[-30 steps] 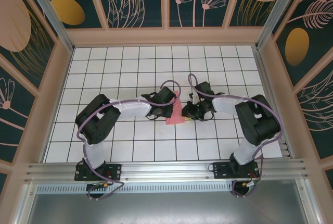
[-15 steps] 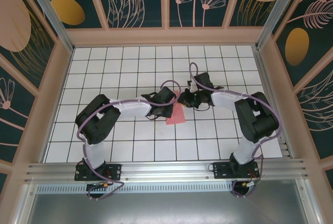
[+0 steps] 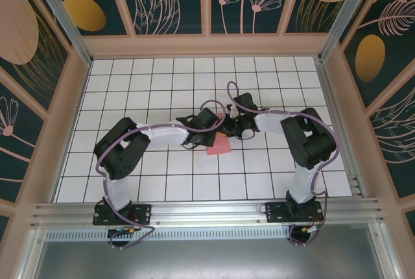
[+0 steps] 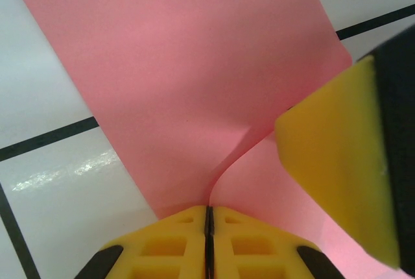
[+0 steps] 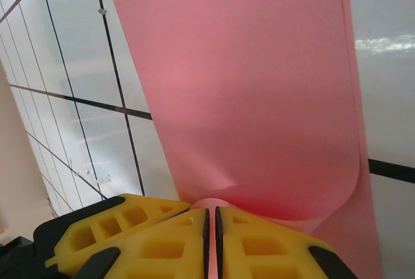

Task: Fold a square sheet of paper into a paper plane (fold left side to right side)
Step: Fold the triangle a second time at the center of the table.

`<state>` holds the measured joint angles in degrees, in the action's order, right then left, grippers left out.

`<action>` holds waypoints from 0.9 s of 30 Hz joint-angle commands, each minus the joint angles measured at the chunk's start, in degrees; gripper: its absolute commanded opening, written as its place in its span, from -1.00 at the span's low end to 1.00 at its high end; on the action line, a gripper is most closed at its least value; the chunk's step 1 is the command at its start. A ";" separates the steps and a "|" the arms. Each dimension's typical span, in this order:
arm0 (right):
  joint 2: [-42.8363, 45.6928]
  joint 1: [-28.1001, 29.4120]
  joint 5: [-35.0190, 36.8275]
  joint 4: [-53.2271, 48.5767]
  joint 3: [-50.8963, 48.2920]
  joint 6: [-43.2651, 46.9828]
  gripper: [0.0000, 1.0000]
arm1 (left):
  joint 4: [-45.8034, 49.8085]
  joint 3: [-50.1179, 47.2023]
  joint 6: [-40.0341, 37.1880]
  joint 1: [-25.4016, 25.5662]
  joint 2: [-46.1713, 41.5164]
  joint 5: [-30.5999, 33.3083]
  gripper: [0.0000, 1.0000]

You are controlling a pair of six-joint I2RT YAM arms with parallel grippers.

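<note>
**Overhead view.** Two arms meet at mid-frame over a white gridded table (image 3: 130, 91) walled by dark, leaf-patterned panels (image 3: 168, 0).

- **Left:** the left arm (image 3: 162, 137) stretches in from its base in the lower left corner. A purple cable (image 3: 194, 118) loops over it, and the left gripper (image 3: 211, 135) sits just left of centre.
- **Centre:** the square sheet of paper (image 3: 218, 147), pink-red, lies just beside that gripper and slightly below the middle of the frame. Its lower part shows on the tiles; its upper part is hidden under the two grippers.
- **Right:** the right gripper (image 3: 228, 130) closes in from the right arm (image 3: 305, 143), whose elbow bends in the right half of the frame.

**Left wrist view.** The left gripper's yellow fingers (image 4: 162, 237) press together at the bottom edge with no gap. A curled edge of the sheet runs down into their seam, pinched there. The paper fills the upper centre, bowing up off the table. At the right edge, a yellow finger (image 4: 337, 169) of the right gripper stands over the paper.

**Right wrist view.** The right gripper's fingers (image 5: 142, 230) are slightly apart at the bottom of the frame, with a sliver of pink seen between them. The sheet rolls up and over in a loose, rounded curve toward the upper right, and its bend is not pressed flat. Black grid lines cross the table at the left.
</note>
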<state>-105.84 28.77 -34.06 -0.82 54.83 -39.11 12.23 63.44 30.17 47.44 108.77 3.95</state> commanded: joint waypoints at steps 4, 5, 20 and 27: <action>-1.02 0.32 1.86 -1.02 -1.13 1.52 -0.71 | 1.83 0.02 -0.52 -0.37 1.96 0.93 -0.79; -0.96 0.32 2.22 -1.13 -1.26 1.58 -0.71 | 1.83 0.00 -0.51 -0.38 1.95 0.93 -0.79; -1.67 0.10 5.53 -4.46 -2.47 3.85 -0.71 | 1.66 0.45 -0.47 -0.38 2.23 0.82 -0.80; -1.65 -0.35 6.07 -4.51 -4.61 4.04 -0.71 | 2.01 0.81 -0.47 -0.34 1.22 1.03 -0.73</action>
<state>-106.37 28.71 -30.92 -1.10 52.97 -36.32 12.23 63.57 30.20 47.44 108.84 3.99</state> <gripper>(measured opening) 0.143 0.124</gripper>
